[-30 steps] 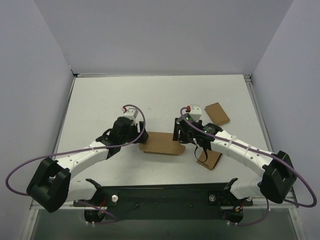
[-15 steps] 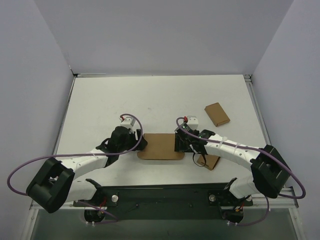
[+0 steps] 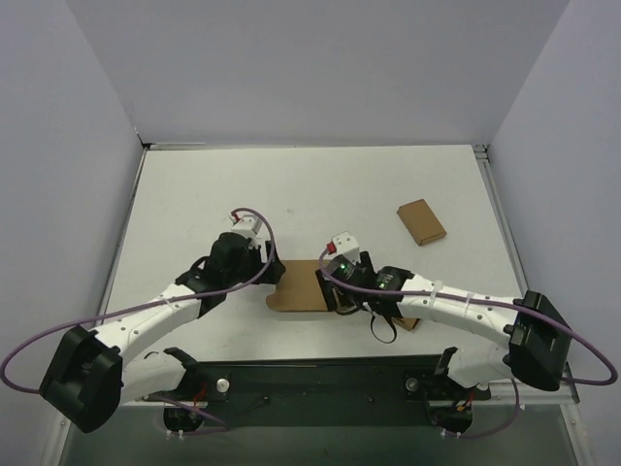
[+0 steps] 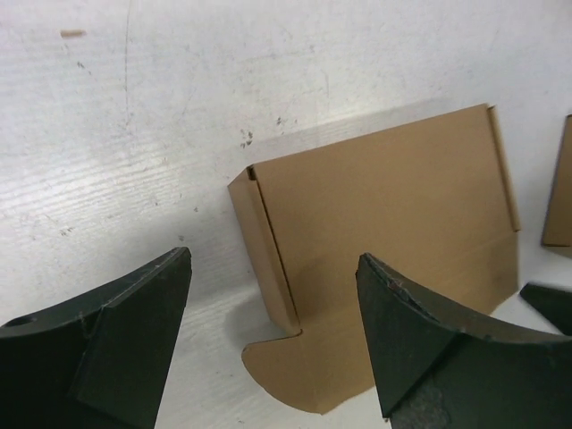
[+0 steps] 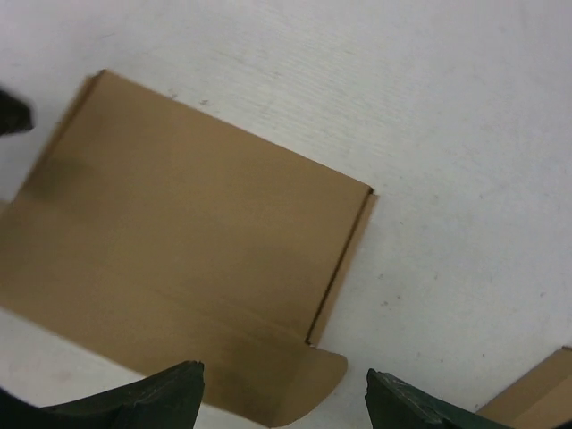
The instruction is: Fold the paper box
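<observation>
- One small box (image 3: 421, 221) lies flat at the far right of the table (image 3: 194, 194), well apart from both of my grippers.
- A second small box (image 3: 408, 322) lies near right. My right arm (image 3: 456, 306) covers most of it, and only a brown edge shows from above.
- From above, my right wrist hides the right end of the paper box (image 3: 299, 286).
- The right wrist view shows that end: a narrow creased side strip and a rounded tab at one corner. A corner of the second small box sits at the frame's lower right.
- The left wrist view shows the left end, with another narrow creased strip and a rounded tab beside a notch.
- The paper box lies flat near the table's centre, between my two grippers. It is plain brown with a broad smooth panel.
- My left gripper (image 4: 273, 259) is over the left end, fingers spread wide and holding nothing.
- My right gripper (image 5: 281, 371) is over the right end, fingers also spread wide and holding nothing.
- I cannot tell whether either fingertip touches the cardboard.
</observation>
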You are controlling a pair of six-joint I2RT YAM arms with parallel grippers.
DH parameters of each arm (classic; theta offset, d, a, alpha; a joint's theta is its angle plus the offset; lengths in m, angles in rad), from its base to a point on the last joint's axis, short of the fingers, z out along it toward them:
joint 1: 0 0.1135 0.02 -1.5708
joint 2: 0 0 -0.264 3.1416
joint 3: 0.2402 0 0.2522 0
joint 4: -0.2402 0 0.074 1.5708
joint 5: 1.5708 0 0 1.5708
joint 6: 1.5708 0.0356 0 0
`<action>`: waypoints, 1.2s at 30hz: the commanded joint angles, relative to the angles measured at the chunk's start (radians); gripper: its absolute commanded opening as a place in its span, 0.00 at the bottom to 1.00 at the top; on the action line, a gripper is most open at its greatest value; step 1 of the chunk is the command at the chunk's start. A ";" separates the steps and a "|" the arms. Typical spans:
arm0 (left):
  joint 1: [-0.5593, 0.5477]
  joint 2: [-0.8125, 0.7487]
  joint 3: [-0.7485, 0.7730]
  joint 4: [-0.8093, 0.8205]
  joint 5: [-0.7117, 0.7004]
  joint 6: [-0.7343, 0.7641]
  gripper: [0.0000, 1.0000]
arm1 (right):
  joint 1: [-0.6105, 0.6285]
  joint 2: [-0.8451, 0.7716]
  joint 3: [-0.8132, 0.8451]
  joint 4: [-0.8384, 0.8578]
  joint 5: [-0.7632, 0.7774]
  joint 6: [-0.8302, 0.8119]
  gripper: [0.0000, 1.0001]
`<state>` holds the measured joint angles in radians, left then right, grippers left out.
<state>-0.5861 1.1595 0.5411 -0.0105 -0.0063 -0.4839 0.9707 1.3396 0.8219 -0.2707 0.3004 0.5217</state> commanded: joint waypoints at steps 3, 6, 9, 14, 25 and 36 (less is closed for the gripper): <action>0.048 -0.106 0.204 -0.224 0.038 0.050 0.86 | 0.218 -0.001 0.077 0.025 0.225 -0.310 0.74; 0.091 -0.124 0.279 -0.301 0.135 0.068 0.87 | 0.307 0.068 0.085 0.086 0.333 -0.402 0.75; 0.161 -0.138 0.344 -0.322 0.305 0.067 0.87 | 0.379 0.142 0.094 0.158 0.361 -0.505 0.75; 0.281 -0.135 0.442 -0.362 0.399 0.108 0.87 | 0.448 0.234 0.112 0.238 0.365 -0.627 0.76; 0.305 -0.138 0.392 -0.344 0.241 0.235 0.87 | 0.435 0.461 0.197 0.242 0.540 -0.663 0.69; 0.316 -0.144 0.352 -0.322 0.212 0.257 0.87 | 0.384 0.524 0.207 0.211 0.530 -0.697 0.34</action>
<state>-0.2810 1.0370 0.8944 -0.3775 0.2161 -0.2493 1.3655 1.8629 0.9958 -0.0109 0.8089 -0.1604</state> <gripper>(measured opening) 0.868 0.441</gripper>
